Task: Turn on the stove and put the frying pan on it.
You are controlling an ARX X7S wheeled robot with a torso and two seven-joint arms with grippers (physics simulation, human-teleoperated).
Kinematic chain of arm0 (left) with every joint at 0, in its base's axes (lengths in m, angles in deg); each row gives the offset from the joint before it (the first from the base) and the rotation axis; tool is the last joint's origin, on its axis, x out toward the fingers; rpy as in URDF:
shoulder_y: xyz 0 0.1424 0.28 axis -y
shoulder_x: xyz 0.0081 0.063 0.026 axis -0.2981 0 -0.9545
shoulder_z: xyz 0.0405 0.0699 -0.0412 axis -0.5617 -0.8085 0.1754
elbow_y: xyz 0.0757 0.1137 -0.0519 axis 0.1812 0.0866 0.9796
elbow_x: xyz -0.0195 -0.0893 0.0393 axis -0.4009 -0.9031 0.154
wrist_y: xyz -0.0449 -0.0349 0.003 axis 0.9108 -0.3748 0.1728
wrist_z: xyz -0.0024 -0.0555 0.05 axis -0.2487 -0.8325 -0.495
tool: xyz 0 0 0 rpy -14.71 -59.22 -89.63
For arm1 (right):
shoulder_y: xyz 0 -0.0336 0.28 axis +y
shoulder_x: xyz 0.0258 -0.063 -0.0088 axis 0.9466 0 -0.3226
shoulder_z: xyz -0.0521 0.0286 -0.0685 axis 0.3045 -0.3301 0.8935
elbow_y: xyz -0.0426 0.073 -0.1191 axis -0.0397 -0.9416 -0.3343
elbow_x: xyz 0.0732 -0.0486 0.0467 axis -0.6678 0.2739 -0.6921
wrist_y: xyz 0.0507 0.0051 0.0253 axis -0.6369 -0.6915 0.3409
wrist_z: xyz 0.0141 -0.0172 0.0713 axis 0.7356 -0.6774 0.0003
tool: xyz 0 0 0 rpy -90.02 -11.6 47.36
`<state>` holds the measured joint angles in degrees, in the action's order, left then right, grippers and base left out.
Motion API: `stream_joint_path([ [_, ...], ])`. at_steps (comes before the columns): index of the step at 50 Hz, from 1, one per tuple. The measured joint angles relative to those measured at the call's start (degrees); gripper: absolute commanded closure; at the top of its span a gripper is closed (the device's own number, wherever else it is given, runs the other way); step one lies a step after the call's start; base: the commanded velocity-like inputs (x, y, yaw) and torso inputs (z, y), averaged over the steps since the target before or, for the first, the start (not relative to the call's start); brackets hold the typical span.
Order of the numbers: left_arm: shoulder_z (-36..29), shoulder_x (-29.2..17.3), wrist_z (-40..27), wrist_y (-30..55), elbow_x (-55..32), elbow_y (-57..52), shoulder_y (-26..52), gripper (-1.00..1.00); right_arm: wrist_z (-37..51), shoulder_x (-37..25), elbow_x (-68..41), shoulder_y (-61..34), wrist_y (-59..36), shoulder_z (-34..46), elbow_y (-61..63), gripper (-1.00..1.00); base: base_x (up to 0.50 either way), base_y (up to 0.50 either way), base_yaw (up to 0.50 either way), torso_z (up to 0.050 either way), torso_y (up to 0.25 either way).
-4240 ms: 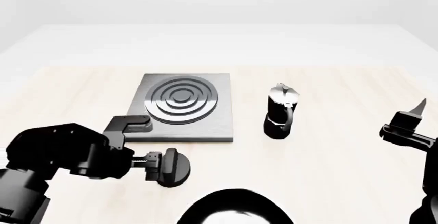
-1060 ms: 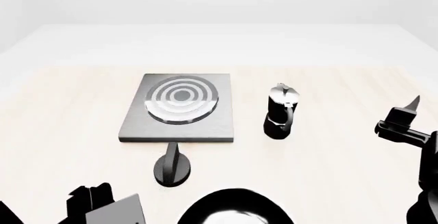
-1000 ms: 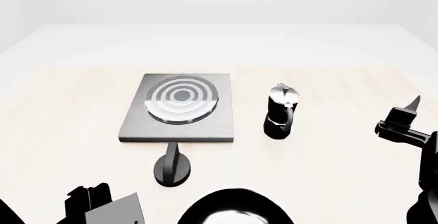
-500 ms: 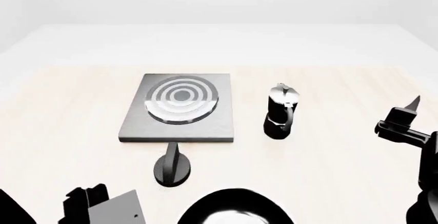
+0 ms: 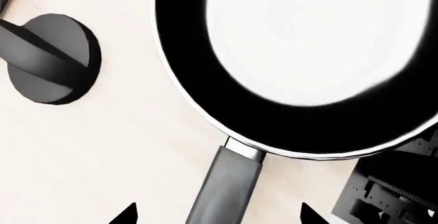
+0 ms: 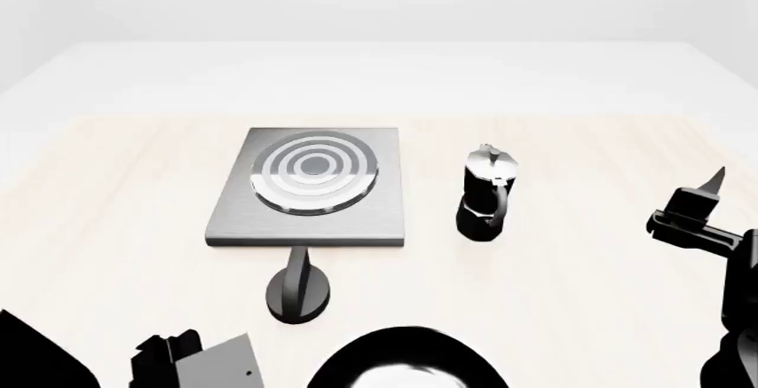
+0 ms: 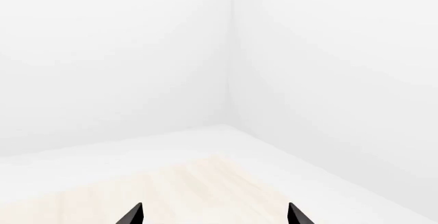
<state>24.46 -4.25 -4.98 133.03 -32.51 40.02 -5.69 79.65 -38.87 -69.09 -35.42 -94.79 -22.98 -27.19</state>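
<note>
The stove (image 6: pixel 243 215) is a dark-grey slab mid-table; its ring coils (image 6: pixel 314 172) look pale and bright. The round black knob (image 6: pixel 298 292) sits just in front of it and also shows in the left wrist view (image 5: pixel 51 57). The frying pan (image 6: pixel 409 363) lies at the near edge, its inside glossy pale (image 5: pixel 308 39), its long grey handle (image 5: pixel 229 183) pointing toward my left gripper (image 5: pixel 217 216). That gripper is open, its fingertips on either side of the handle, not touching it. My right gripper (image 7: pixel 214 216) is open and empty, raised at the right (image 6: pixel 698 203).
A black-and-silver moka pot (image 6: pixel 485 193) stands upright to the right of the stove. My left arm's wrist (image 6: pixel 195 366) sits at the lower left, near the pan. The right wrist view shows only the table's far corner (image 7: pixel 205 167) and white walls.
Since 4.2 s ago my left gripper let go of the knob and drew back toward the pan; the coils turned from dark to pale. In the last second the left arm sank slightly lower.
</note>
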Motion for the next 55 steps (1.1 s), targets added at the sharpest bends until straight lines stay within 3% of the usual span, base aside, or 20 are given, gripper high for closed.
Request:
stream_joint_path([
  [21, -1.2, -0.45, 8.78, -2.25, 11.13, 1.54, -6.79, -1.0, 0.34, -0.41, -0.45, -0.45, -0.56, 0.11, 0.7, -1.0, 0.0, 0.0, 0.0, 0.0, 0.0],
  [55, -4.8, -1.44, 14.24, -5.13, 20.63, 7.85, -12.26, -1.0, 0.87, -0.51, -0.51, 0.21, 0.61, 0.73, 0.2, -1.0, 0.0, 0.0, 0.0, 0.0, 0.0],
])
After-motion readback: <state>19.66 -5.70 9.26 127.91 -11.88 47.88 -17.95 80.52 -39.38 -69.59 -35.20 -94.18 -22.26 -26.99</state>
